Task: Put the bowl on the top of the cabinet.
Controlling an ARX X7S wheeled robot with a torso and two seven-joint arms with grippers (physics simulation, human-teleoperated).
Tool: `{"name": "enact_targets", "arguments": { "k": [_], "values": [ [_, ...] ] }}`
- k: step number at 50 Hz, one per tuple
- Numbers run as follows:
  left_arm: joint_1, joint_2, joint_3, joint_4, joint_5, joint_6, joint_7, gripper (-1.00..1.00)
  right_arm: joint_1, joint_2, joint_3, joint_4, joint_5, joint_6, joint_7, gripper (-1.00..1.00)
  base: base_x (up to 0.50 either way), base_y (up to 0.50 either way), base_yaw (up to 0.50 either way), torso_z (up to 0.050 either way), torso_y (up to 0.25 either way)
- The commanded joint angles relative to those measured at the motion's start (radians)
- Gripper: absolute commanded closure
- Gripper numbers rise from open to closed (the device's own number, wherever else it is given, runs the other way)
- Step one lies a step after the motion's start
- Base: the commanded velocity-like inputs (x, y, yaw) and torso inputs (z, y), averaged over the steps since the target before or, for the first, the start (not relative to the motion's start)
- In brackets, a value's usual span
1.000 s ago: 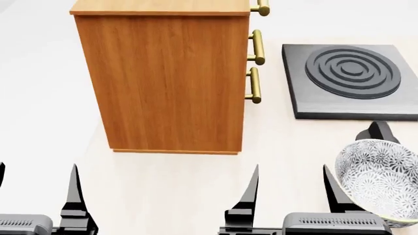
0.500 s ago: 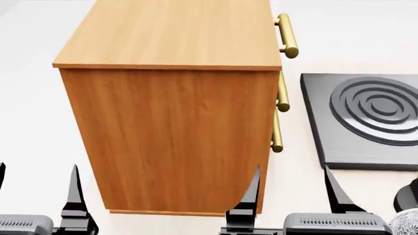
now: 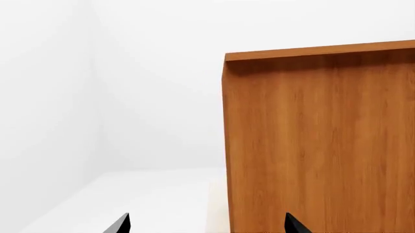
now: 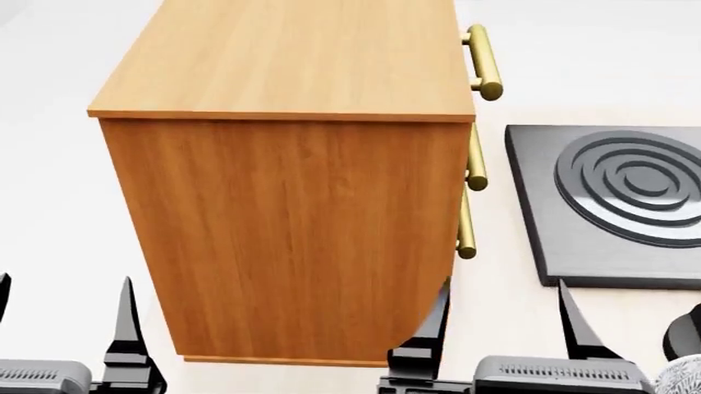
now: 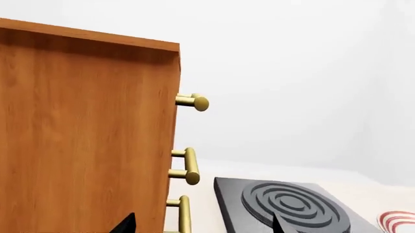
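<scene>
The cabinet [image 4: 285, 246] stands close ahead, its orange-brown side facing me and its lighter flat top [image 4: 295, 57] in full sight. Brass handles [image 4: 483, 61] line its right-hand front. Only a sliver of the patterned bowl [image 4: 685, 379] shows at the head view's lower right corner. My left gripper [image 4: 62, 328] is open and empty, level with the cabinet's left corner. My right gripper [image 4: 501, 328] is open and empty between the cabinet's right corner and the bowl. The cabinet [image 3: 318, 145] fills much of the left wrist view, past the left gripper [image 3: 207, 225]. The right gripper [image 5: 202, 224] faces the cabinet [image 5: 84, 136] edge and handles.
A dark square hob plate with raised rings [image 4: 613, 205] lies on the pale counter right of the cabinet, the same hob plate [image 5: 285, 204] showing in the right wrist view. A red-ringed plate [image 5: 399, 221] peeks in beyond it. A black object [image 4: 687, 332] sits beside the bowl.
The head view has risen: the cabinet top came into sight and the bowl slid to the lower right corner. Over the last half second, the right gripper shifted slightly right.
</scene>
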Motion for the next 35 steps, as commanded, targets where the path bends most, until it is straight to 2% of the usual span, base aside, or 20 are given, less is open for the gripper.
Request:
{"name": "enact_targets", "arguments": {
  "k": [1, 6, 7, 9, 13, 18, 26, 35],
  "values": [
    [-0.001, -0.003, 0.005, -0.003, -0.003, 0.002, -0.003, -1.0, 0.015, -0.006, -0.009, 0.008, -0.039, 0.048, 0.045, -1.0, 0.0, 0.0, 0.0, 0.0, 0.0],
    [-0.002, -0.005, 0.009, -0.006, -0.002, 0.002, -0.005, -1.0, 0.041, 0.006, -0.029, -0.008, -0.057, 0.161, 0.051, -1.0, 0.0, 0.0, 0.0, 0.0, 0.0],
    [-0.002, -0.005, 0.01, -0.011, -0.001, 0.006, -0.005, -1.0, 0.067, 0.012, -0.028, -0.027, -0.034, 0.256, 0.03, -1.0, 0.0, 0.0, 0.0, 0.0, 0.0],
    [-0.003, -0.005, 0.011, -0.014, -0.002, 0.007, -0.005, -1.0, 0.087, 0.019, -0.033, -0.06, -0.054, 0.327, 0.045, -1.0, 0.0, 0.0, 0.0, 0.0, 0.0],
    [-0.007, -0.006, 0.01, -0.024, -0.005, 0.009, -0.005, -1.0, 0.149, 0.044, 0.017, -0.181, 0.002, 0.532, 0.005, -1.0, 0.0, 0.0, 0.0, 0.0, 0.0],
    [-0.015, -0.004, 0.014, -0.041, -0.006, 0.016, -0.004, -1.0, 0.206, 0.092, 0.04, -0.285, 0.012, 0.7, -0.006, -1.0, 0.0, 0.0, 0.0, 0.0, 0.0],
    [-0.022, -0.004, 0.02, -0.057, -0.005, 0.02, -0.006, -1.0, 0.312, 0.138, 0.155, -0.415, 0.087, 1.008, -0.071, -1.0, 0.0, 0.0, 0.0, 0.0, 0.0],
    [-0.025, -0.006, 0.027, -0.053, -0.001, 0.012, -0.014, -1.0, 0.299, 0.209, 0.206, -0.482, 0.113, 1.156, -0.106, -1.0, 0.0, 0.0, 0.0, 0.0, 0.0]
  ]
}}
